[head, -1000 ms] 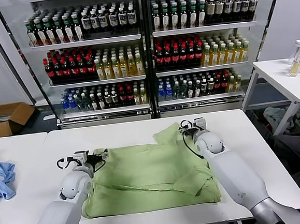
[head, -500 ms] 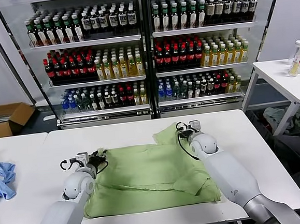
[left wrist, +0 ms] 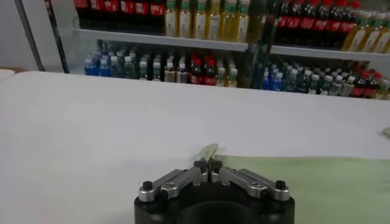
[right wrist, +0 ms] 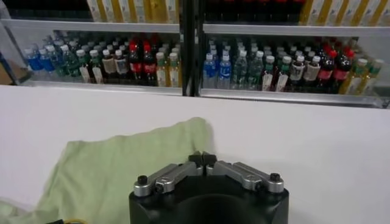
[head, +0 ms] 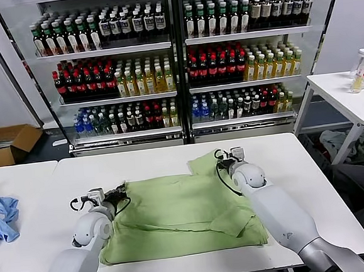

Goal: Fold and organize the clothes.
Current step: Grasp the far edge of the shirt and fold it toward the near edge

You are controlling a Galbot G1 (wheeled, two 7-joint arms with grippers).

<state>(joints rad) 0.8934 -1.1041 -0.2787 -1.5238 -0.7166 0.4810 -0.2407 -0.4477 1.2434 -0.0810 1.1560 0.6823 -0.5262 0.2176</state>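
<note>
no text, brand or number can be read anywhere; the labels on the bottles [head: 164, 74] in the cooler behind the table [head: 171, 159] are too small to make out.

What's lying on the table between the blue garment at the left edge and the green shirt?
Nothing: the head view shows bare white table between the blue garment and the green shirt, except the left gripper at the shirt's edge.

The head camera is looking down at the white table [head: 171, 159] and bottle coolers [head: 176, 67]; both wrist cameras are facing those coolers, hugging the tabletop closely.
</note>
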